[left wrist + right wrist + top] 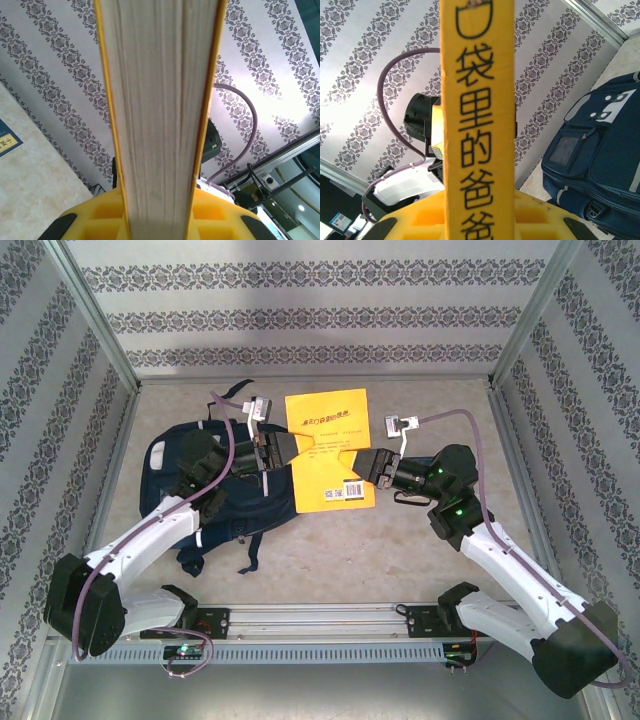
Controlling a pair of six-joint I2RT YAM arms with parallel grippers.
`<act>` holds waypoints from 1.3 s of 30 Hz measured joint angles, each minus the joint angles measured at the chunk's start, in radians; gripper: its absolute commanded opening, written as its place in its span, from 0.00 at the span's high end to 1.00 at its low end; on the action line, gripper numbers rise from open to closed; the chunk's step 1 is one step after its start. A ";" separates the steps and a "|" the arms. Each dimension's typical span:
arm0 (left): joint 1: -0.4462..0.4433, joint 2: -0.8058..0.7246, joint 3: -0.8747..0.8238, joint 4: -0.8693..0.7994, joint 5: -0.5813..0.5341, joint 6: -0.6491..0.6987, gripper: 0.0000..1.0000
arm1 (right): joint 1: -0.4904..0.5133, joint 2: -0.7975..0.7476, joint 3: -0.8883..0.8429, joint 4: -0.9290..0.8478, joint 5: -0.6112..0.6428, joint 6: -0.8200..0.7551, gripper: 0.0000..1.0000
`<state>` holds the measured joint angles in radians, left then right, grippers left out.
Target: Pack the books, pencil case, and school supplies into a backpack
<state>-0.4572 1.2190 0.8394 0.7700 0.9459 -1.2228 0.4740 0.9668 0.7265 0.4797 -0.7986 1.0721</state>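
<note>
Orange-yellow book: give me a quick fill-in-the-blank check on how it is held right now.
1. The left gripper and right gripper clamp opposite edges of one ____.
2. The left wrist camera looks at the orange-yellow book's ____ edge, the right wrist camera at its printed spine.
3. In the top view the backpack lies to the book's ____.
Missing words: book; page; left.

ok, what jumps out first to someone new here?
The orange-yellow book at the centre, gripped on opposite edges by the left hand and right hand. Next, the dark navy backpack lying to its left, beneath the left arm.
</note>
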 measured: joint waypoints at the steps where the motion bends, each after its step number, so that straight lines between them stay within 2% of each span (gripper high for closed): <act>1: 0.000 0.000 0.000 -0.004 -0.001 0.008 1.00 | 0.000 0.001 0.000 -0.001 0.000 -0.002 1.00; 2: 0.000 -0.003 0.000 -0.013 -0.005 0.017 1.00 | 0.000 0.001 0.000 -0.004 0.001 -0.005 0.92; 3: 0.000 -0.006 0.000 -0.024 -0.009 0.024 1.00 | 0.000 0.001 0.000 -0.008 0.002 -0.007 0.78; 4: -0.002 -0.015 -0.003 -0.038 -0.019 0.039 1.00 | 0.000 0.001 0.001 -0.018 0.007 -0.013 0.59; 5: -0.006 -0.028 -0.009 -0.057 -0.034 0.054 1.00 | 0.002 0.000 0.002 -0.029 0.020 -0.021 0.45; 9: -0.022 -0.095 -0.047 -0.111 -0.109 0.107 1.00 | 0.008 -0.018 -0.007 -0.057 0.114 -0.043 0.12; 11: -0.026 -0.130 -0.071 -0.111 -0.175 0.116 1.00 | 0.008 -0.050 -0.033 -0.057 0.167 -0.046 0.04; 17: -0.031 -0.161 -0.170 -0.034 -0.399 0.085 1.00 | 0.035 -0.139 -0.146 0.000 0.348 0.014 0.02; 20: -0.047 -0.161 -0.209 -0.021 -0.512 0.066 1.00 | 0.076 -0.127 -0.165 0.035 0.411 0.037 0.02; 23: -0.060 -0.163 -0.224 -0.007 -0.576 0.055 1.00 | 0.108 -0.093 -0.165 0.076 0.485 0.042 0.02; 31: -0.073 -0.183 -0.224 0.030 -0.644 0.025 1.00 | 0.186 0.004 -0.165 0.184 0.635 0.055 0.02; 36: -0.074 -0.207 -0.224 0.014 -0.650 0.029 1.00 | 0.205 0.023 -0.165 0.211 0.670 0.056 0.03; 39: -0.074 -0.232 -0.224 -0.027 -0.657 0.048 1.00 | 0.216 0.007 -0.153 0.168 0.679 0.023 0.03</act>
<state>-0.5312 0.9867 0.6151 0.7429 0.2890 -1.1748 0.6899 0.9741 0.5739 0.6476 -0.1192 1.0950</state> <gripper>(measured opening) 0.177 0.968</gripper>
